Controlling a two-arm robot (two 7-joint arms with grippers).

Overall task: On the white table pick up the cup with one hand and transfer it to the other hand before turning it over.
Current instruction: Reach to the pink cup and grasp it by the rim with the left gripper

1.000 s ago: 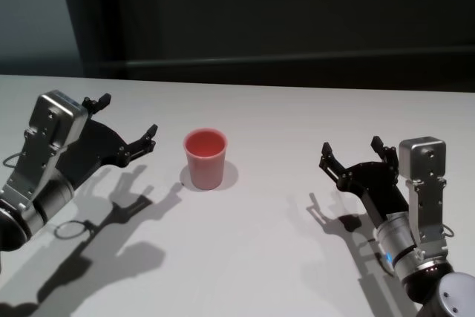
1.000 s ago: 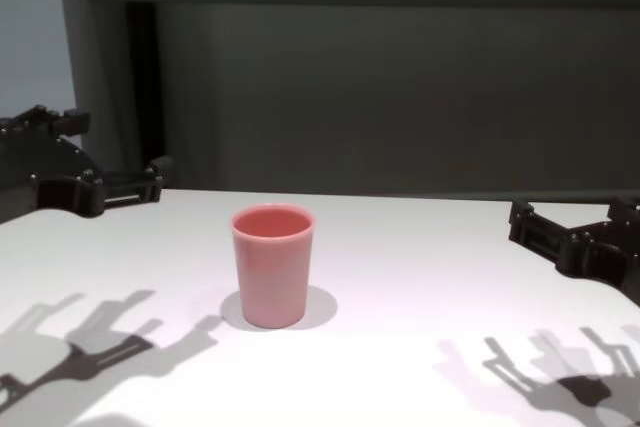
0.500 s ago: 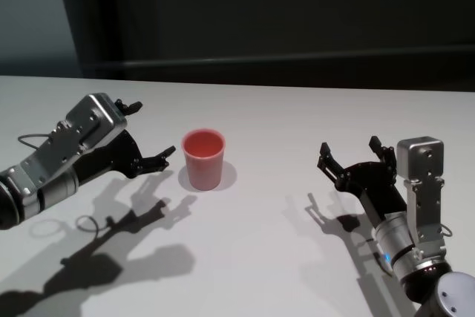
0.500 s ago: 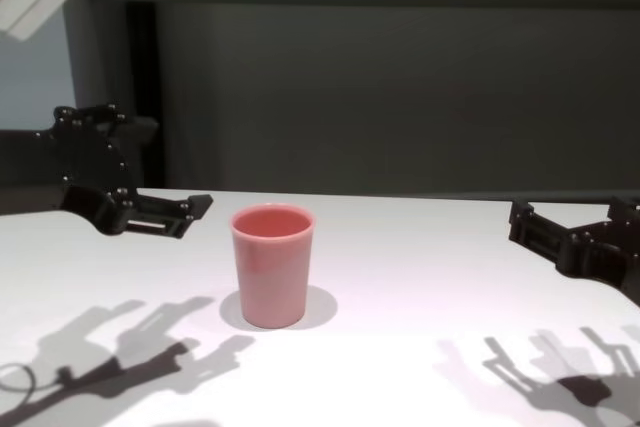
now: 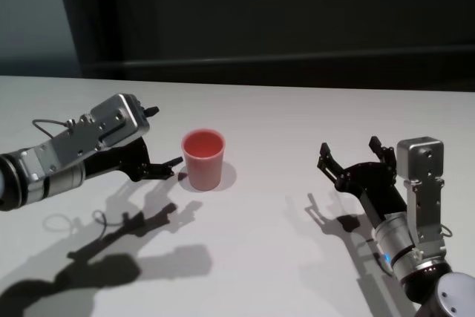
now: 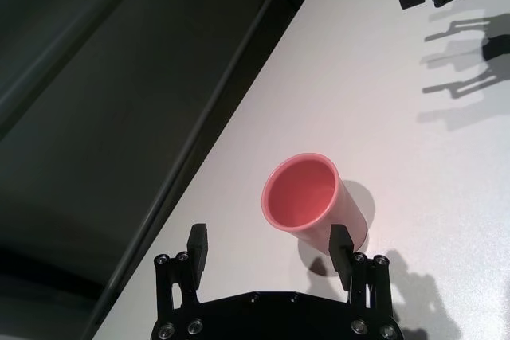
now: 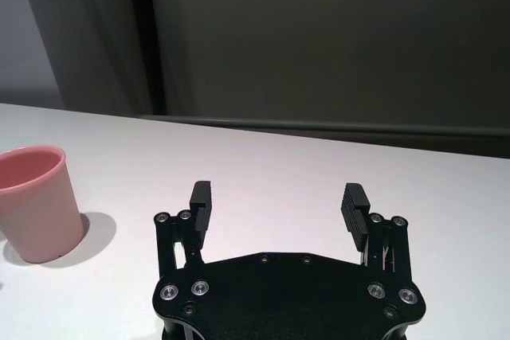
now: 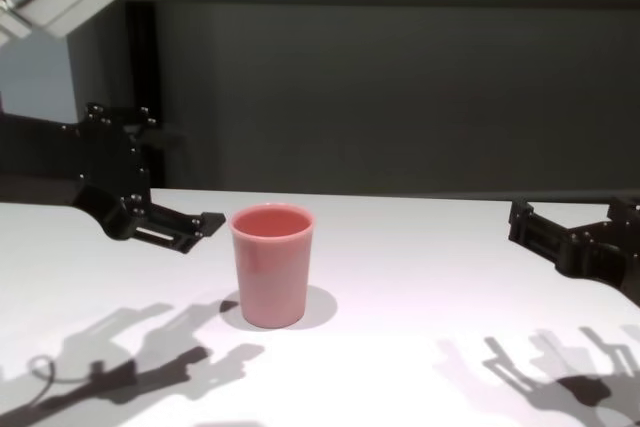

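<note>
Head view shows one cup (image 5: 203, 159) and two end effectors over a single white desk (image 5: 267, 257). The cup is salmon-pink, upright, mouth up, standing on the desk a little left of centre.

The left end effector (image 5: 159, 142) sits just beside the cup on its left, over the desk, its fingers spread wide and holding nothing. One fingertip (image 5: 174, 162) reaches close to the cup's wall near the top; in the chest view that fingertip (image 8: 208, 221) stops just short of the rim, with a thin gap visible. In the left wrist view the two fingers (image 6: 341, 246) stand either side of the cup (image 6: 312, 203) — the cup lies just ahead of them, not yet between the pads, and no contact shows.

The right end effector (image 5: 353, 155) hovers over the right side of the desk, well apart from the cup, fingers equally spread and empty. In the right wrist view its fingers (image 7: 355, 205) frame bare desk (image 7: 263, 173), with the cup (image 7: 36, 203) off to one side.

Compared with a second ago, the left arm has swung in — then its end effector hung well left of the cup, tilted upward; now it lies nearly level and next to the cup. The cup and the right end effector have not moved.
</note>
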